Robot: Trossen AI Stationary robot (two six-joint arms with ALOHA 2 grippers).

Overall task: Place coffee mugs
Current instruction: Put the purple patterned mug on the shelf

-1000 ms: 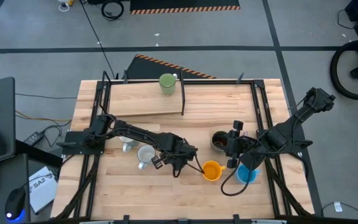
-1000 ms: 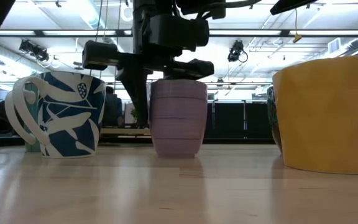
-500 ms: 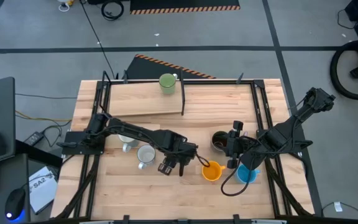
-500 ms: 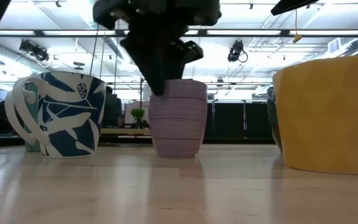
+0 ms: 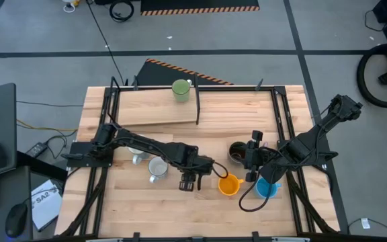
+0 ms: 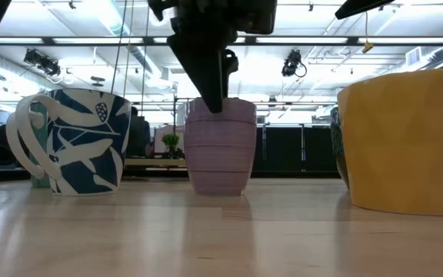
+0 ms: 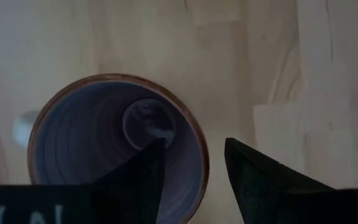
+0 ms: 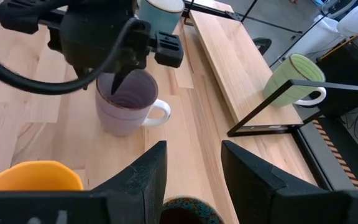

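Fingers of the left gripper (image 7: 191, 171) stand apart and straddle the rim of a lilac mug (image 7: 117, 149): one finger inside the cup, the other outside its wall, pointing straight down, no squeeze visible. Same mug in the right wrist view (image 8: 126, 102), handle turned away from the left arm. Low view: dark fingers come down onto the top edge of the upright lilac mug (image 6: 220, 146).

Right gripper (image 8: 191, 180) fingers apart, nothing between them; dark brown mug (image 8: 188, 213) directly below them, orange mug (image 5: 228, 184) just beside, blue mug (image 5: 266, 188) under the right arm.

White mug (image 5: 157, 167) sits near the left fingers, on the arm's base side. Green mug (image 5: 180, 89) well apart, on the raised board (image 5: 154, 109) at the far edge.
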